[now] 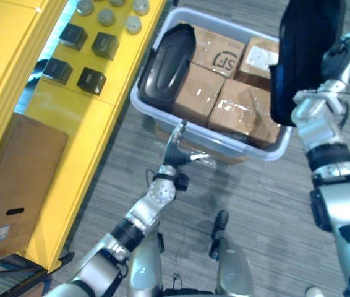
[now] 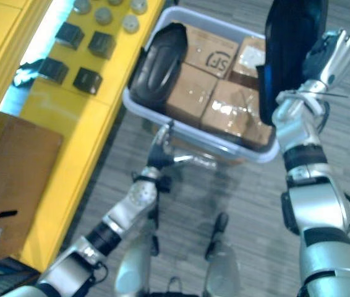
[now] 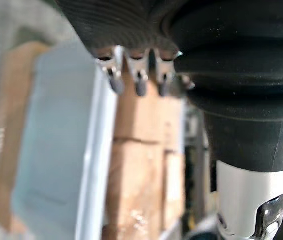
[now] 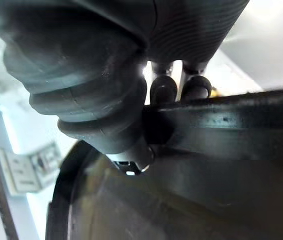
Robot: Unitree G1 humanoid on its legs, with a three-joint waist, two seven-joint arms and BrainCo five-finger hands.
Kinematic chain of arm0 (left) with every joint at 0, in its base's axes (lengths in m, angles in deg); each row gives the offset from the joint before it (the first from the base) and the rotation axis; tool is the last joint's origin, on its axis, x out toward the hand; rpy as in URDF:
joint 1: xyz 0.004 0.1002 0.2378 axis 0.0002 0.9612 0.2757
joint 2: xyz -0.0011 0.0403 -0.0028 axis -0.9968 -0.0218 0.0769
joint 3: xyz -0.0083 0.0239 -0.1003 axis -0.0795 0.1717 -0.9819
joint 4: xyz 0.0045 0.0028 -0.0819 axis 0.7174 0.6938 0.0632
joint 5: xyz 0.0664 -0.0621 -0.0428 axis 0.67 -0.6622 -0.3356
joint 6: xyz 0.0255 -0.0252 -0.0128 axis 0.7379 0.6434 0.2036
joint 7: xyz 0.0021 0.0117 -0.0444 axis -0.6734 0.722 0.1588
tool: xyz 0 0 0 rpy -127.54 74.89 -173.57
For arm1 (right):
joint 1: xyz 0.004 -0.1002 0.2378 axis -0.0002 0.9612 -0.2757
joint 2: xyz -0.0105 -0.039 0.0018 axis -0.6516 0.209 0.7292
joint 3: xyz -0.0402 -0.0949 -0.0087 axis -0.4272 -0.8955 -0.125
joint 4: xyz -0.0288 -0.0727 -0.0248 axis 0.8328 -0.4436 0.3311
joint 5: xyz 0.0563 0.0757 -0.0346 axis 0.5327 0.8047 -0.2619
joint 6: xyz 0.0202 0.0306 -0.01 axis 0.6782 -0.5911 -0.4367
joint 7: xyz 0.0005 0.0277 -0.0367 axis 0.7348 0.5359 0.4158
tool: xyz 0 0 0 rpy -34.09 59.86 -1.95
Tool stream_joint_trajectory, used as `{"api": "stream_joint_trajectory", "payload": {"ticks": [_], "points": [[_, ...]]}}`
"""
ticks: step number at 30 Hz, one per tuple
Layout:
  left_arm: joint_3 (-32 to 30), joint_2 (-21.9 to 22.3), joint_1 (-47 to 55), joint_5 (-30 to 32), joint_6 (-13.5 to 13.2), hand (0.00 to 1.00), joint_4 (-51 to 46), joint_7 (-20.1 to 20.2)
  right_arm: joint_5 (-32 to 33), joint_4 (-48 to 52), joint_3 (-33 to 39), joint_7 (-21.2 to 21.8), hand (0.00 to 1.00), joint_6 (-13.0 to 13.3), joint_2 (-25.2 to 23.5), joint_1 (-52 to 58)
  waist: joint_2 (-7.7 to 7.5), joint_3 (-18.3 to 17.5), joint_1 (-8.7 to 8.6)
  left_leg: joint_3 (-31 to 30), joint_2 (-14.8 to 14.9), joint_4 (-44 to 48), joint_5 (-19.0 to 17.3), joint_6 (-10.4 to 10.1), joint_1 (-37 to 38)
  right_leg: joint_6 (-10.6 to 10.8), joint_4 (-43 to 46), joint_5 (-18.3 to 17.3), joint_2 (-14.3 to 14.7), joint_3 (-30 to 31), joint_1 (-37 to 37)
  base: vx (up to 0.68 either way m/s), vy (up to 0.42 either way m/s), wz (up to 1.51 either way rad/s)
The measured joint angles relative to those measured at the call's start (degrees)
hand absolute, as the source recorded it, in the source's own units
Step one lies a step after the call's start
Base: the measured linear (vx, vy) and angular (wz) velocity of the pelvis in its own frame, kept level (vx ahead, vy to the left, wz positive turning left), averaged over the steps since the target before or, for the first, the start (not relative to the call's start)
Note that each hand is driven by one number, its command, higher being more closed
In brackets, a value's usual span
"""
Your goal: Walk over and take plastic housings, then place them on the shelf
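My right hand is raised at the upper right, shut on a large black plastic housing that it holds upright above the bin's right end. In the right wrist view its fingers hook over the edge of the housing. A second black housing lies in the left end of a pale grey bin, on top of cardboard boxes. My left hand hangs just before the bin's front rim, fingers relaxed and holding nothing; its fingertips point at the bin wall.
A yellow shelf runs along the left, carrying small black boxes and grey round pieces. A flat cardboard box lies on the shelf's near end. Grey floor lies between me and the bin.
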Motion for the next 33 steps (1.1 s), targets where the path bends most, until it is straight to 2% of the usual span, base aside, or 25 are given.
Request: {"api": "stream_joint_trajectory", "payload": {"ticks": [4,7,10,12,14,18,20,29,33], "points": [[-1.2,2.4,-5.7,-3.5,0.3,0.00,8.1,0.4,-1.4,3.8,-2.1,0.0,1.00,0.1,-2.9,0.0,-0.32,0.1,-1.62,1.2,0.2,0.0,0.0,0.0,0.9,0.0,0.0,0.0,0.1,1.4,0.0,-0.03,-0.011,-0.17],[-2.7,3.4,-8.5,-5.1,0.3,0.00,10.7,0.6,-1.9,4.8,-2.3,0.0,1.00,0.1,-5.9,0.3,-1.68,-0.2,-2.13,2.9,0.7,0.0,-0.1,0.0,1.8,-0.2,-0.3,0.3,0.6,2.7,0.0,-0.02,-0.026,-0.24],[-3.0,3.9,-11.0,-6.0,-0.9,0.00,11.1,1.3,-3.9,6.9,-2.4,0.0,1.00,0.2,-7.0,1.2,-3.36,-0.2,-2.66,3.7,1.4,-0.1,-0.1,-0.1,2.4,-0.5,-0.5,0.6,1.3,3.5,-0.1,0.00,-0.032,-0.15],[-3.5,4.0,-11.9,-7.5,-1.3,0.00,11.1,1.6,-5.2,9.5,-3.4,0.0,1.00,0.8,-7.4,2.6,-3.68,-0.4,-3.11,4.0,1.4,-0.3,-0.1,-0.1,2.8,-0.4,-0.5,0.7,1.4,3.9,0.0,0.01,-0.031,-0.11],[-4.5,4.2,-12.4,-8.0,-2.6,0.00,11.1,1.6,-6.7,11.3,-3.8,0.0,1.00,2.0,-7.7,4.0,-3.69,-0.4,-3.35,4.3,1.5,-0.4,-0.1,-0.1,3.2,-0.4,-0.5,0.8,1.4,4.2,0.0,0.02,-0.015,-0.10],[-4.8,4.2,-12.9,-10.1,-3.5,0.00,11.1,1.7,-9.3,13.9,-4.4,0.0,1.00,2.4,-9.3,7.1,-3.81,-0.4,-3.27,5.6,1.5,-1.1,-0.3,-0.3,5.2,-0.4,-0.5,0.8,1.4,5.1,1.0,0.02,-0.008,-0.12],[-4.7,4.4,-13.3,-12.1,-4.2,0.00,11.1,3.2,-10.6,15.9,-4.6,0.1,1.00,3.2,-9.9,8.7,-3.82,-0.4,-3.45,5.7,1.5,-1.5,-0.3,-0.3,5.5,-0.4,-0.5,0.8,1.5,5.2,1.0,0.00,-0.003,-0.02],[-4.8,5.0,-13.3,-14.2,-4.3,0.00,11.1,3.4,-12.6,20.8,-6.2,1.0,1.00,6.0,-12.5,12.2,-3.88,-0.5,-4.43,6.0,1.5,-2.2,-0.2,-0.3,6.7,-0.3,-0.9,0.7,1.6,5.2,1.9,0.00,0.000,0.00],[-4.6,6.3,-13.3,-14.1,-4.3,0.00,11.5,3.3,-12.7,22.7,-6.2,1.0,1.00,7.3,-14.8,14.5,-4.90,-1.0,-4.53,6.6,1.5,-2.5,-0.2,-0.3,7.5,-0.3,-0.9,0.7,1.6,5.7,2.2,0.02,-0.002,-0.06]]}}
